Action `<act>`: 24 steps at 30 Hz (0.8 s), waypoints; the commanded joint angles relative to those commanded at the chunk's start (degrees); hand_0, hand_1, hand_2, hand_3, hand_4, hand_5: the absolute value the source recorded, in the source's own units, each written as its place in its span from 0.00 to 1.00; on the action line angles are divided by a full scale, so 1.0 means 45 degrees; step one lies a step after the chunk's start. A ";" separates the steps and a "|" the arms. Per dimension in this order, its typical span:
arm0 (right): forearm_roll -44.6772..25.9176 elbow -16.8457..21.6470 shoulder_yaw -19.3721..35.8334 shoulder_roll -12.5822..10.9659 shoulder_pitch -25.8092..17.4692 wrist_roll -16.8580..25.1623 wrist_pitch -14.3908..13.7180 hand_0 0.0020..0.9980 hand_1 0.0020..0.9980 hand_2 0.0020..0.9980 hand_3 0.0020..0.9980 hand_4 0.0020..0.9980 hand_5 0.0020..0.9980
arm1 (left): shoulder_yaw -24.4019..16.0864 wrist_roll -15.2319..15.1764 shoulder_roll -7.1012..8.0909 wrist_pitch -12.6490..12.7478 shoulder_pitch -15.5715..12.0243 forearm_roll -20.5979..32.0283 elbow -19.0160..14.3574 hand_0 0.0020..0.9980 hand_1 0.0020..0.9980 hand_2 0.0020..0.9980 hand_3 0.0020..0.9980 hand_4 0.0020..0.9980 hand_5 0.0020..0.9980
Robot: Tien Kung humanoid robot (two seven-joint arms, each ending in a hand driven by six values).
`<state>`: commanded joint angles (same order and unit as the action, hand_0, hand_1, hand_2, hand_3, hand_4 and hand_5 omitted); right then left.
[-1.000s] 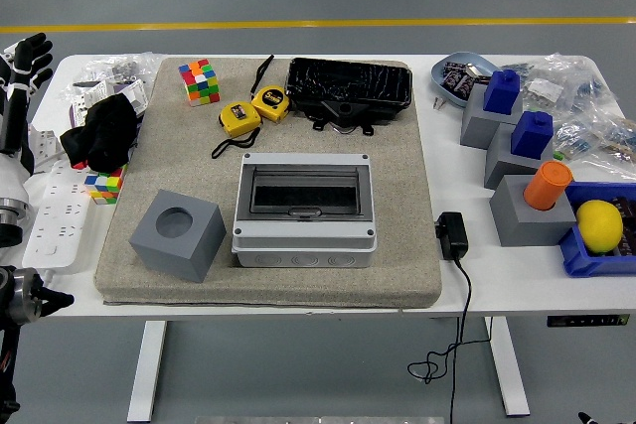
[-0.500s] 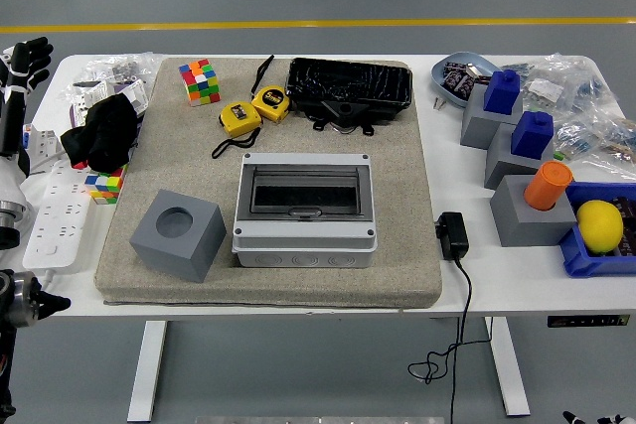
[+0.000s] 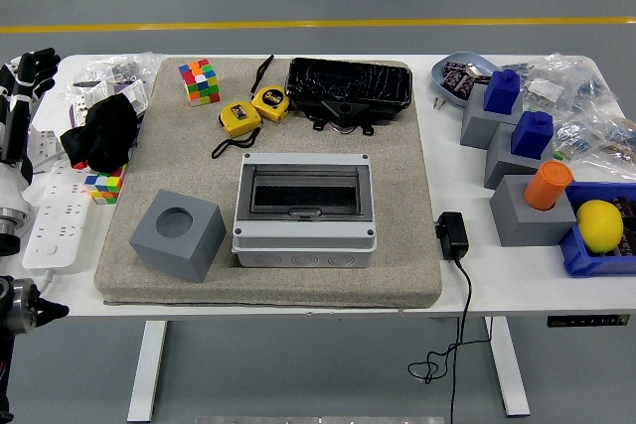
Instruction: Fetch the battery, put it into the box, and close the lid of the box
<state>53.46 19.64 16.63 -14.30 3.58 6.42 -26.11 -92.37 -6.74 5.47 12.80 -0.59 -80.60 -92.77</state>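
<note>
- At the table's [image 3: 497, 290] far left edge, the left hand [image 3: 30, 69] hovers off the mat [image 3: 407, 270]. Its black fingers are loosely apart and hold nothing. The right hand is out of shot.
- Step in hand, by my read: the very start, the fetch not yet begun. Nothing is grasped and nothing is near the box [image 3: 305, 230].
- Battery: I cannot pick it out for sure. The likeliest is the orange cylinder [image 3: 548, 185], standing upright in a grey block [image 3: 522, 217] at the right side, well apart from the left hand. Small dark items in the blue dish [image 3: 449, 69] at the far right could also be cells; they are too small to tell.
- The box sits mid-mat, and its dark window lid [image 3: 303, 192] looks down flat. If it is shut, it needs lifting before anything goes in.
- Next move, as a guess: the orange cylinder is a right-arm reach, with a straight upward pull out of its socket.
- Clutter near that reach: two blue-topped grey blocks [image 3: 517, 141] just behind, a lemon [image 3: 599, 224] in a blue bin [image 3: 584, 257] just beside, and a black adapter [image 3: 452, 235] with its cord between the block and the box.
- Elsewhere:
  - grey cube with a round hole [image 3: 177, 234] left of the box
  - two yellow tape measures [image 3: 253, 110]
  - black case [image 3: 350, 89]
  - two colour cubes [image 3: 200, 81]
  - black cloth [image 3: 102, 132]
  - white power strip [image 3: 50, 220]
</note>
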 joint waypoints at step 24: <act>-0.0202 -0.0003 0.0391 0.0015 0.0058 -0.0090 0.0212 0.82 0.81 0.79 0.81 1.00 1.00 | 0.0018 0.0063 0.0038 -0.0234 0.0181 0.0022 -0.0015 0.79 0.82 0.77 0.74 1.00 0.95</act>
<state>52.56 19.63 18.39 -14.23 3.84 6.02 -25.15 -92.29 -6.45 5.64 11.75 0.22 -80.50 -92.84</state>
